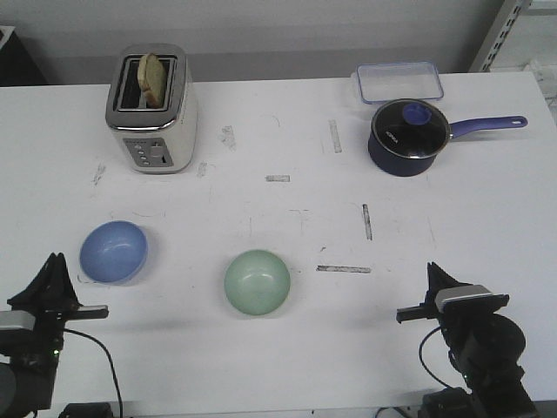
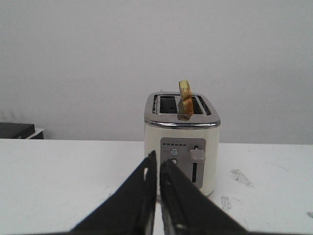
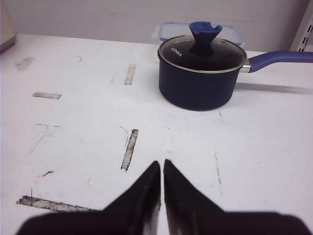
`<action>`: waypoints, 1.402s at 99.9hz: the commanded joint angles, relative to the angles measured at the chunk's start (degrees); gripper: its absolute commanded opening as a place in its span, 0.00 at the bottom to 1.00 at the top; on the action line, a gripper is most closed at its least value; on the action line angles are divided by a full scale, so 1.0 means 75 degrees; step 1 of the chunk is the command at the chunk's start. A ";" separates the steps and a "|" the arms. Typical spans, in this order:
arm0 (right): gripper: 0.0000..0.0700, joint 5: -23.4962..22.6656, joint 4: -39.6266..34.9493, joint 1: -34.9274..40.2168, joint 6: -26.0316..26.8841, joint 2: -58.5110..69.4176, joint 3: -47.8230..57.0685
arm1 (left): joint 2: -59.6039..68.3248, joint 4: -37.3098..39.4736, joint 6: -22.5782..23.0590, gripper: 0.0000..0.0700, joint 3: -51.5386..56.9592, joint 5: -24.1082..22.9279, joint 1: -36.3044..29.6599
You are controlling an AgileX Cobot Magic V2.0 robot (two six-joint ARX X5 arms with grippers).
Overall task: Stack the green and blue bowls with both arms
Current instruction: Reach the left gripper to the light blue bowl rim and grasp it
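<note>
The light blue bowl [image 1: 114, 252] sits upright on the white table at the front left. The pale green bowl [image 1: 257, 281] sits upright near the front middle. My left gripper [image 1: 55, 261] is shut and empty at the front left edge, just left of and nearer than the blue bowl; its left wrist view [image 2: 157, 159] shows the jaws together. My right gripper [image 1: 432, 272] is shut and empty at the front right, well right of the green bowl; it shows shut in the right wrist view [image 3: 161, 164]. Neither bowl shows in the wrist views.
A cream toaster [image 1: 152, 109] with a slice of toast stands at the back left, also in the left wrist view [image 2: 182, 142]. A dark navy saucepan [image 1: 409, 137] with lid and long handle and a clear container [image 1: 398, 82] stand at the back right. The pan shows in the right wrist view [image 3: 201, 73].
</note>
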 commanded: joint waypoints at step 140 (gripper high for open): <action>0.00 0.0000 0.0029 0.0029 -0.0041 0.0003 0.0052 | 0.9535 -0.5106 -0.0484 0.54 0.4007 0.0294 0.2133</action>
